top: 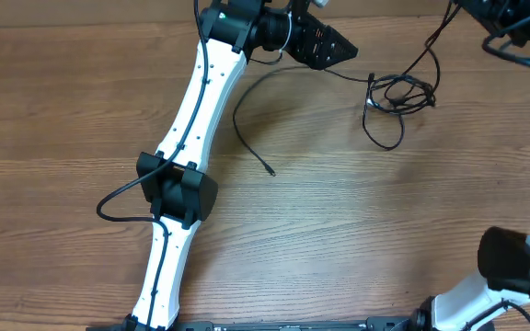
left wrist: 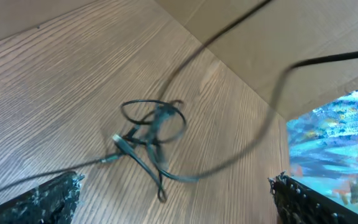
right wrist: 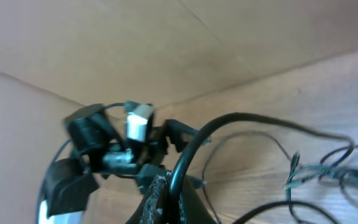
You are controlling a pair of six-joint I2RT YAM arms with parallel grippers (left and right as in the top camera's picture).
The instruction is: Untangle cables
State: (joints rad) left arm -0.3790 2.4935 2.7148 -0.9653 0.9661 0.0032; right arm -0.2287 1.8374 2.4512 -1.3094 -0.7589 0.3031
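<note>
I am judging this job as barely begun. Most of the cables are lying bunched in one knot on the table, and only one free strand is trailing clear, toward 7 o'clock of my left gripper. That gripper is hanging with its fingers spread wide and gripping nothing, the knot lying near at its 4 o'clock. My right gripper is seemingly pinching a lifted strand, with the knot lying well apart at its 8 o'clock.
</note>
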